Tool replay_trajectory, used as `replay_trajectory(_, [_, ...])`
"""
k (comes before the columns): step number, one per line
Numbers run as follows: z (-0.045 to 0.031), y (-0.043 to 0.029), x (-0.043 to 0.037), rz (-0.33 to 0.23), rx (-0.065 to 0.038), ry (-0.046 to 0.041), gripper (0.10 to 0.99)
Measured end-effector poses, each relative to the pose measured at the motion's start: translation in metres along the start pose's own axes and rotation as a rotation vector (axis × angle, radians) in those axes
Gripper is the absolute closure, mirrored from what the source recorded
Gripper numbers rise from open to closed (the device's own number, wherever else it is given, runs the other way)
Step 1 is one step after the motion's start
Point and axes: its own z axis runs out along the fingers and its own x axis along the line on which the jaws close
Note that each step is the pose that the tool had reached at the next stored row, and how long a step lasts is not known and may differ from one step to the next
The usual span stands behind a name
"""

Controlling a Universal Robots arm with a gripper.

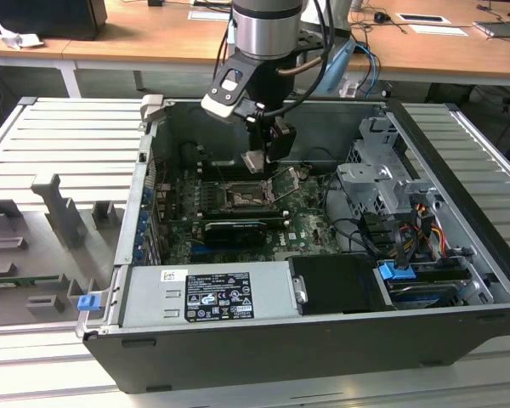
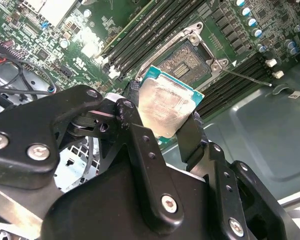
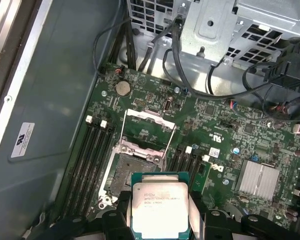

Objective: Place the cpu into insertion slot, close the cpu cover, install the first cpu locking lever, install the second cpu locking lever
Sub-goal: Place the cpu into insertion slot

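Observation:
My gripper hangs inside the open computer case, shut on the cpu, a flat square chip with a silvery top. In both wrist views the black fingers press the cpu from two opposite edges. The cpu is held in the air just above and slightly to one side of the insertion slot, not touching it. The slot lies bare, its contact field showing. The cpu cover stands flipped up at the slot's far edge, with thin wire levers beside it.
Memory slots flank the socket on both sides. A metal drive cage with black cables sits at the exterior view's right. A power supply fills the case front. A finned heatsink lies on the board.

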Motion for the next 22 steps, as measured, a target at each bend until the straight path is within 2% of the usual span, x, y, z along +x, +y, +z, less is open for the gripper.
replay_trajectory(5, [0.0018,-0.0001,0.0000,0.008,0.000,-0.0004,0.545])
replay_trajectory(12, [0.0051,-0.0004,-0.0001,0.089,-0.001,-0.0076,0.545])
replay_trajectory(22, [0.0120,-0.0010,-0.0002,0.108,-0.001,-0.0104,0.545])
